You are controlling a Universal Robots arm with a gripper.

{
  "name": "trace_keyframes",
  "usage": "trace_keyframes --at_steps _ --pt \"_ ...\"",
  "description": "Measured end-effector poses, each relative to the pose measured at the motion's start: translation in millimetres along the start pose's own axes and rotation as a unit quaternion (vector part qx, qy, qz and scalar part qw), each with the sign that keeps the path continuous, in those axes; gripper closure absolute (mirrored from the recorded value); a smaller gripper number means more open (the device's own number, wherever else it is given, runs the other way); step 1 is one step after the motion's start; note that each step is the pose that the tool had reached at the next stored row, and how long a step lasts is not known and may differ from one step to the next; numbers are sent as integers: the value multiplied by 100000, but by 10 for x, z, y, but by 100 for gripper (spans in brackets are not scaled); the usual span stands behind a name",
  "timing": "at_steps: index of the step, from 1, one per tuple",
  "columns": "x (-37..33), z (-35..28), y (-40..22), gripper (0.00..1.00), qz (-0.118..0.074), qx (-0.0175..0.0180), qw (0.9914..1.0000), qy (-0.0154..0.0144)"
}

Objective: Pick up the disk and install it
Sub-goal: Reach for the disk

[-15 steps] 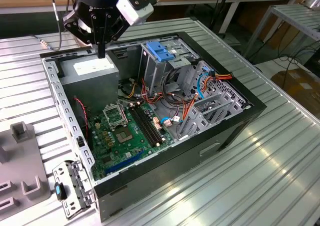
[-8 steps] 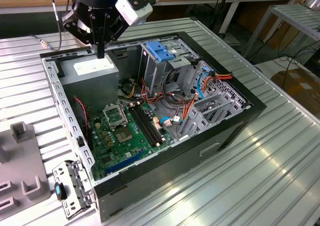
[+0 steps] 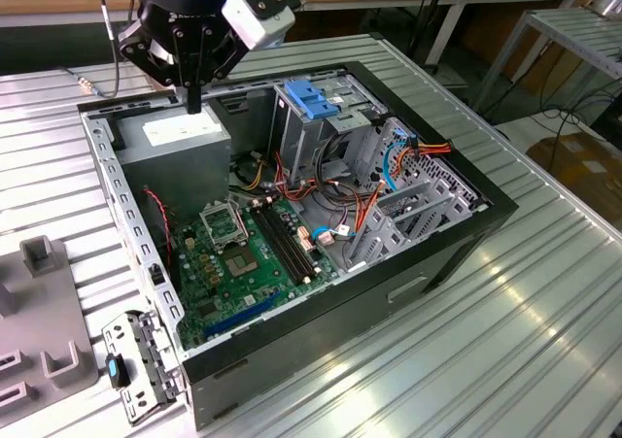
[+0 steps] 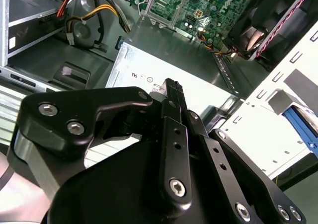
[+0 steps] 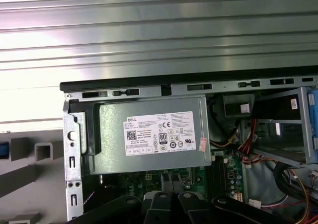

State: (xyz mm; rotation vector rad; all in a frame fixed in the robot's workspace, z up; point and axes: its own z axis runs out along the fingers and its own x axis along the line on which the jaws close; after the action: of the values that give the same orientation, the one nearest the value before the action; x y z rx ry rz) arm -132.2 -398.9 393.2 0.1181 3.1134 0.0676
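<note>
Though the disk's place cannot be told — a blue sliver beside the grey fixture may be its rail — the gripper hangs over the power supply inside the open computer case, jaws clenched together, grasping nothing.

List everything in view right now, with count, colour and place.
computer case: one, black, open, on the table
table: one, ribbed silver metal, under the case
power supply box: one, grey with white sticker, in a corner of the case
drive cage: one, grey with blue top, inside the case
motherboard: one, green, on the case floor
bracket: one, silver with blue clip, on the table beside the case
fixture: one, grey, at the exterior view's left edge
gripper: one, black, shut and empty, above the power supply box
</note>
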Motion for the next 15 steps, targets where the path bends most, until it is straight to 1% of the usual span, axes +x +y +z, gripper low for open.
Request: trace_keyframes --at_steps 15 --pt "34 0 -3 89 -1 0 100000 11"
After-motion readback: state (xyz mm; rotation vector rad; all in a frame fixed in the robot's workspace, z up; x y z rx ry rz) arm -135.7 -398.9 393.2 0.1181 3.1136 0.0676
